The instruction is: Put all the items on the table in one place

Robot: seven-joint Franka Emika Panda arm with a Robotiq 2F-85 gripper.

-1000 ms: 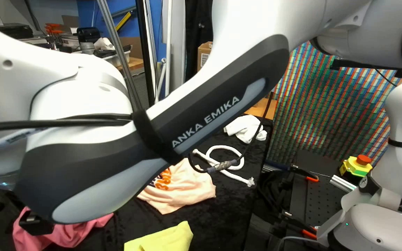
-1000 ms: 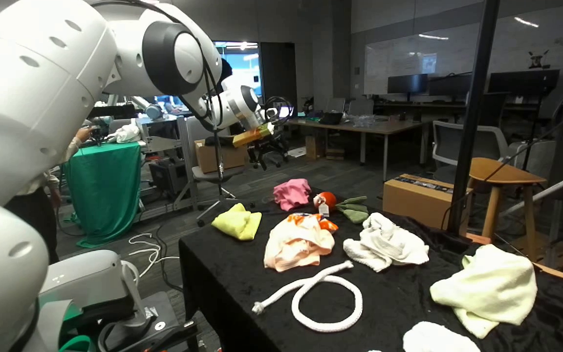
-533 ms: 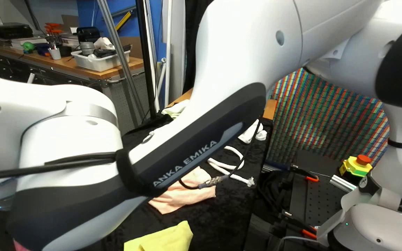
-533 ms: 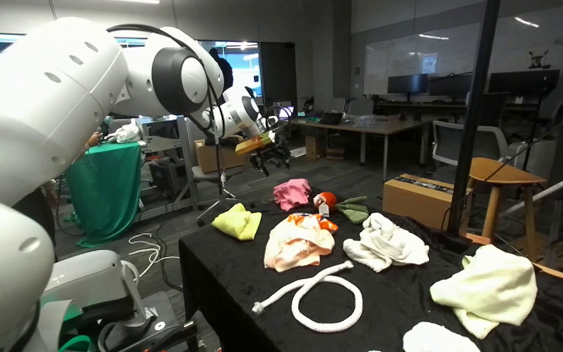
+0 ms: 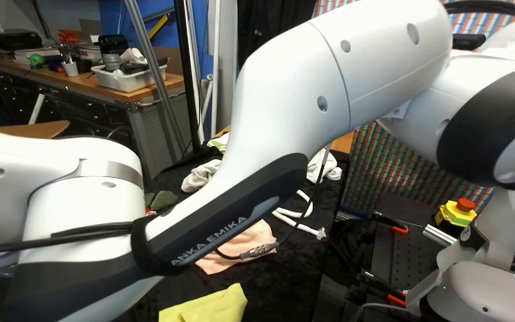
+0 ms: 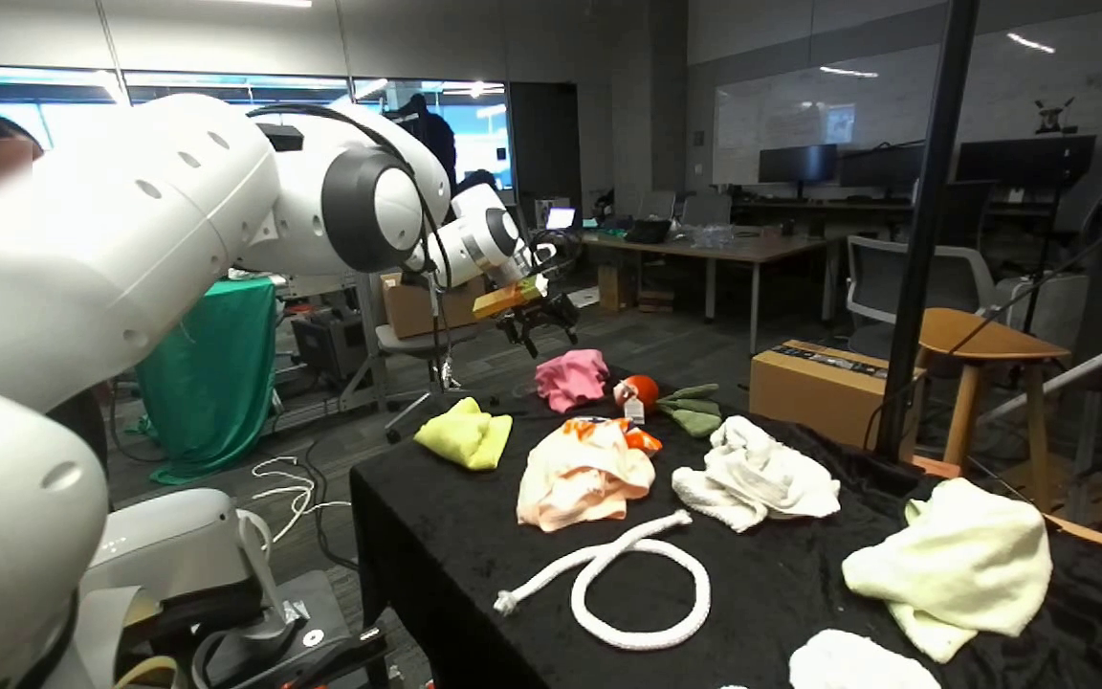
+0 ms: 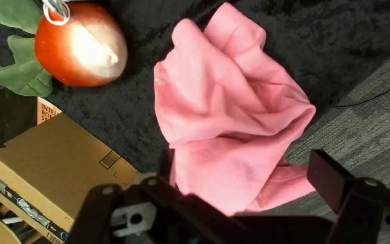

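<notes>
My gripper (image 7: 244, 164) stands open above the crumpled pink cloth (image 7: 222, 112), fingers on either side of its lower part in the wrist view, holding nothing. In an exterior view the gripper (image 6: 552, 346) hangs just over and behind the pink cloth (image 6: 572, 380). Spread over the black table (image 6: 455, 536) lie a yellow cloth (image 6: 465, 435), a peach cloth with orange print (image 6: 584, 478), a white cloth (image 6: 766, 478), a pale yellow-green cloth (image 6: 962, 555), a white rope loop (image 6: 642, 640) and another white piece (image 6: 857, 662). A red plush with green leaves (image 7: 80, 47) rests beside the pink cloth.
Off the table's far side stand a cardboard box (image 6: 819, 392), a black post (image 6: 924, 230) and a wooden stool (image 6: 991, 335). The pink cloth lies at the table edge, with carpet (image 7: 367, 135) beyond. My forearm (image 5: 221, 214) blocks part of the table in an exterior view.
The arm has come down, and the gripper has sunk and shifted slightly right toward the pink cloth in an exterior view. The items on the table have not moved.
</notes>
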